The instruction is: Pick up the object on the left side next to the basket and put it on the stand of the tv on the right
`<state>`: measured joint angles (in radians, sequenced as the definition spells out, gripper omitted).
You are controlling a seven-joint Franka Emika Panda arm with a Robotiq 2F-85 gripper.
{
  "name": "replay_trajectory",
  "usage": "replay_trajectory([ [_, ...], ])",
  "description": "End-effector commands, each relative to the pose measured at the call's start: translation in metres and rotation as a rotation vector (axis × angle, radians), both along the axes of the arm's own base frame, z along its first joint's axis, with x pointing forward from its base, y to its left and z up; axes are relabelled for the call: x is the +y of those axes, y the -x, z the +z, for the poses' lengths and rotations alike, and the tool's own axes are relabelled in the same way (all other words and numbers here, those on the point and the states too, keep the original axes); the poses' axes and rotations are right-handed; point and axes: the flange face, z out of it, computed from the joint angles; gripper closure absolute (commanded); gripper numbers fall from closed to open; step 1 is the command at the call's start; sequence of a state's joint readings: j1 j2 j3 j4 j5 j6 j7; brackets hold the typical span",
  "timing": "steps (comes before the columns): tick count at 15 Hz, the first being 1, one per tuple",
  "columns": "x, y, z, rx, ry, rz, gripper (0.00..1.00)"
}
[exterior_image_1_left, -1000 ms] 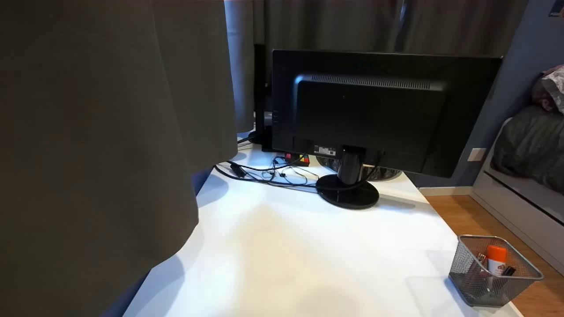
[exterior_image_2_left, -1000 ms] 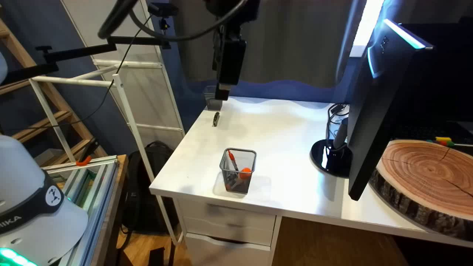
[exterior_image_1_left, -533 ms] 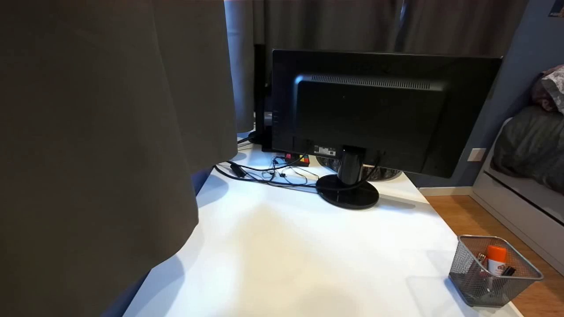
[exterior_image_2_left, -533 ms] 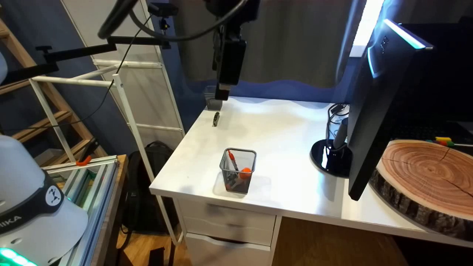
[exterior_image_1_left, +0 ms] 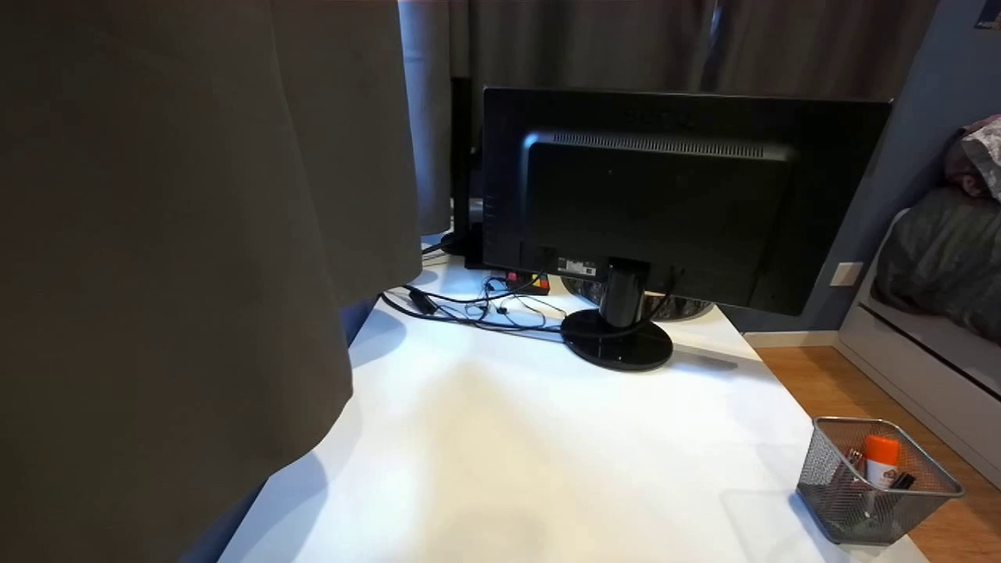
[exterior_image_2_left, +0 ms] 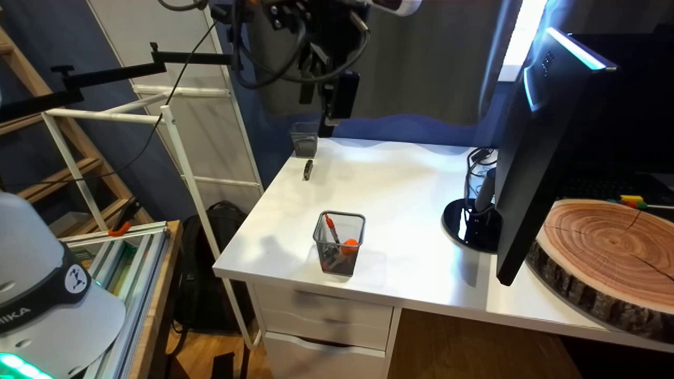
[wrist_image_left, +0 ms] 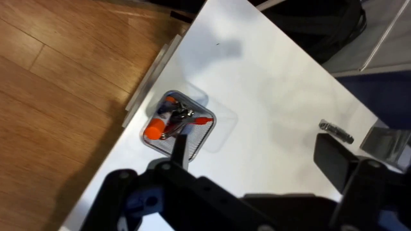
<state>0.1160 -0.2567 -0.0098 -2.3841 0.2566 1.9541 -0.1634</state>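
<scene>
A small dark object (exterior_image_2_left: 308,169) lies on the white desk close to the far wire-mesh basket (exterior_image_2_left: 304,145). In the wrist view the object (wrist_image_left: 336,131) shows at the right, just beyond a fingertip, with the basket (wrist_image_left: 383,142) beside it. My gripper (exterior_image_2_left: 321,110) hangs above the desk's far left part in an exterior view. In the wrist view the gripper (wrist_image_left: 252,141) is wide open with nothing between its fingers. The tv (exterior_image_1_left: 665,195) shows its back, on a round black stand (exterior_image_1_left: 618,344). The tv (exterior_image_2_left: 553,142) and stand (exterior_image_2_left: 468,226) are at the right in an exterior view.
A second mesh basket (exterior_image_2_left: 339,245) holding a red pen and an orange-capped tube stands near the desk's front edge, also in the wrist view (wrist_image_left: 199,141). Cables (exterior_image_1_left: 469,317) lie beside the stand. A wood slab (exterior_image_2_left: 611,247) lies behind the tv. A curtain (exterior_image_1_left: 195,234) hides much of an exterior view.
My arm has turned in an exterior view. More of the hand and a second finger now show, and the far basket is less covered. The objects have not moved.
</scene>
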Motion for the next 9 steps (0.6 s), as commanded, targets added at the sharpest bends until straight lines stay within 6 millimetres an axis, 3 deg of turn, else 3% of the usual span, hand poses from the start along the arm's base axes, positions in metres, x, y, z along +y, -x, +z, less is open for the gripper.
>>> replay_trajectory([
  [1,0.068,-0.04,-0.048,0.009,-0.012,0.208,0.0],
  [4,0.125,-0.062,-0.073,0.017,0.043,0.376,0.0],
  [5,0.135,-0.068,-0.072,0.026,0.063,0.425,0.0],
  [6,0.115,-0.046,-0.07,0.018,0.04,0.339,0.0],
  [9,0.138,-0.063,-0.079,0.022,0.055,0.399,0.0],
])
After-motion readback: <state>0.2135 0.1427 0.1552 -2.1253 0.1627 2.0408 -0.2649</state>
